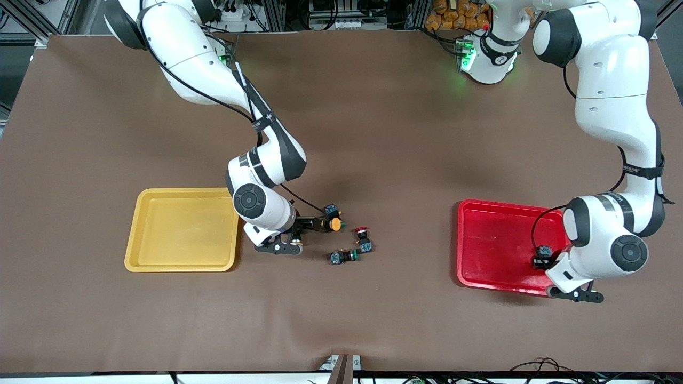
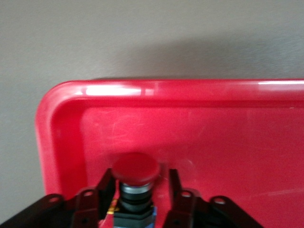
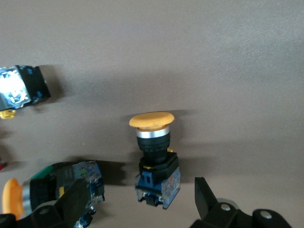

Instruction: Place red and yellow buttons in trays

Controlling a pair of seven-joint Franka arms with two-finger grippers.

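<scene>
A: Two grippers to cover. Starting at the right gripper: spread wide, low over the table, straddling a yellow button with room on both sides. No contact yet.

B: Looks like the pick step for yellow, then. And around it?

A: Sitting in a small cluster near the middle of the table, just beside the yellow tray, on the side toward the left arm's end. Nothing showing in that tray. Close by, a red button and a green-capped switch, the latter nearest the front camera.

B: Over to the left gripper.

A: Low in the red tray, near a corner, with a second red button right at its tip. Opening now, letting it go.

B: So a drop-off in hand on that end. Next?

A: Judging by this: close squarely on the yellow one's body, below the cap, without nudging the neighbours. Then lift and carry across to the yellow tray. On the red end, finish the release, then rise straight up, clear of cap and rim. After that, back for the red one left on the table.
</scene>
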